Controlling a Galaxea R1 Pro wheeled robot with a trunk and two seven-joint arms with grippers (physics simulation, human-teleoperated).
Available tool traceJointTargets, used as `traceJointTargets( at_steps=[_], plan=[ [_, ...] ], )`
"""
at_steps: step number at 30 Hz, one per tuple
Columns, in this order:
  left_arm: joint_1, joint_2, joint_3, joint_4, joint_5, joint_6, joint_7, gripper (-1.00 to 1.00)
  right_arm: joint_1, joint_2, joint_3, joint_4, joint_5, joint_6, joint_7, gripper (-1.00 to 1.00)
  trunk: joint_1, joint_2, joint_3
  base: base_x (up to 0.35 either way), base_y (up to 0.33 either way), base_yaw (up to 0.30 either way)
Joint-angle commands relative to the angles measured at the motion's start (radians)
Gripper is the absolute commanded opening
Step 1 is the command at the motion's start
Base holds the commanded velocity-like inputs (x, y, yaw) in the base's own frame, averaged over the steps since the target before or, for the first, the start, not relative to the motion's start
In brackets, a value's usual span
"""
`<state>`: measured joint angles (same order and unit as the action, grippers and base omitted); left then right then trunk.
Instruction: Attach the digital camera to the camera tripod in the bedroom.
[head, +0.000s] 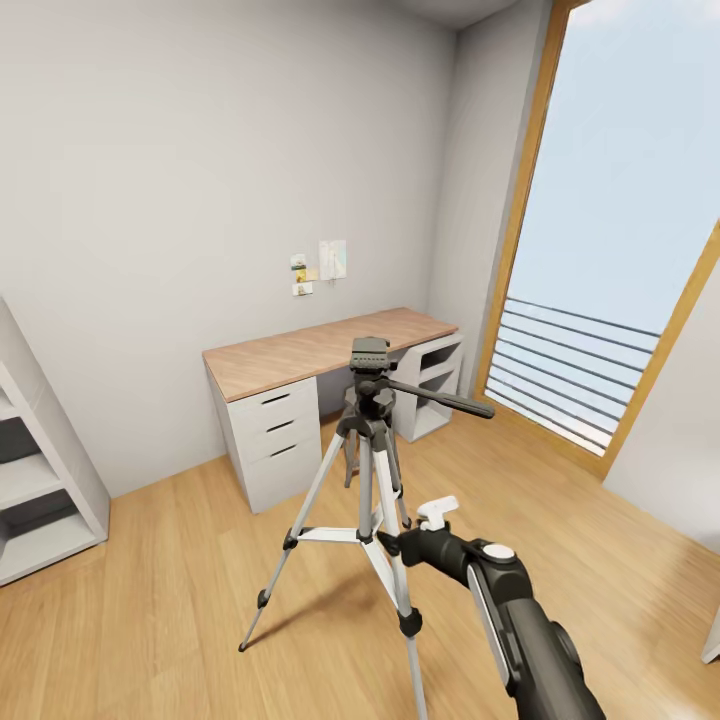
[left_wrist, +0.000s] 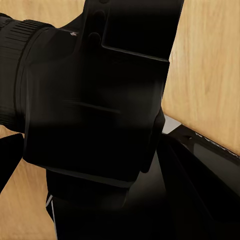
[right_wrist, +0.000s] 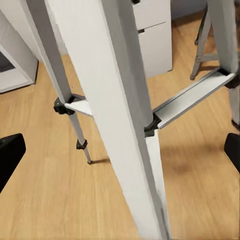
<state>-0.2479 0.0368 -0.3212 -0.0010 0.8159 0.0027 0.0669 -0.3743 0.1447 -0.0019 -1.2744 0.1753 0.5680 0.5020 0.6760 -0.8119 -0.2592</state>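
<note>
The camera tripod (head: 366, 470) stands on the wood floor mid-room, silver legs spread, black head and pan handle (head: 440, 400) on top. My right gripper (head: 396, 544) is low beside its front leg. In the right wrist view that leg (right_wrist: 115, 100) runs between the black fingertips (right_wrist: 10, 155), which stand wide apart, open. The digital camera (left_wrist: 95, 100), black with its lens to one side, looms close in the left wrist view above the floor. My left gripper (left_wrist: 105, 210) looks shut on it, its dark fingers (left_wrist: 200, 195) beneath the body.
A wood-topped white desk (head: 300, 352) with drawers stands against the back wall behind the tripod. White shelves (head: 40, 480) are at the left, a tall window (head: 620, 220) with a railing at the right. Open plank floor (head: 180, 540) surrounds the tripod.
</note>
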Motion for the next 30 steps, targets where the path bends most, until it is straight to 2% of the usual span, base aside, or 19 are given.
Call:
traceJointTargets(
  at_steps=[1,4,9,11,12,15,23,30],
  plan=[
    [-0.001,0.0,-0.009,0.0,0.005,0.0,0.002,-1.0,-0.003,0.001,-0.001,0.004,0.01,-0.002,-0.002,1.0,0.0,-0.001,-0.001,0.0,0.0,0.0],
    [-0.001,0.0,-0.009,0.0,0.005,0.0,0.002,-1.0,-0.014,0.004,-0.001,0.046,0.007,-0.017,-0.031,1.0,0.0,-0.001,-0.001,0.0,0.0,0.0],
    [-0.001,0.0,-0.008,0.0,0.006,0.0,0.002,-1.0,-0.057,0.007,-0.002,0.12,0.006,-0.048,-0.04,1.0,0.0,-0.001,-0.001,0.0,0.0,0.0],
    [-0.001,0.0,-0.008,0.0,0.006,0.0,0.002,-1.0,-0.08,0.008,-0.002,0.165,0.006,-0.066,-0.042,1.0,0.0,-0.001,-0.001,0.0,0.0,0.0],
    [-0.001,0.0,-0.008,0.0,0.006,0.0,0.002,-1.0,-0.117,0.008,-0.003,0.238,0.006,-0.096,-0.043,1.0,0.0,-0.001,-0.001,0.0,0.0,0.0],
    [-0.001,0.0,-0.008,0.0,0.006,0.0,0.003,-1.0,-0.131,0.008,-0.003,0.271,0.007,-0.113,-0.043,1.0,0.0,-0.001,-0.001,0.0,0.0,0.0],
    [-0.001,0.0,-0.007,0.0,0.006,0.0,0.004,-1.0,-0.14,0.009,-0.003,0.294,0.008,-0.131,-0.049,1.0,0.0,-0.001,-0.001,0.0,0.0,0.0],
    [-0.001,0.0,-0.007,0.0,0.006,0.0,0.004,-1.0,-0.141,0.01,-0.003,0.307,0.006,-0.186,-0.093,1.0,0.0,-0.001,-0.001,0.0,0.0,0.0]
  ],
)
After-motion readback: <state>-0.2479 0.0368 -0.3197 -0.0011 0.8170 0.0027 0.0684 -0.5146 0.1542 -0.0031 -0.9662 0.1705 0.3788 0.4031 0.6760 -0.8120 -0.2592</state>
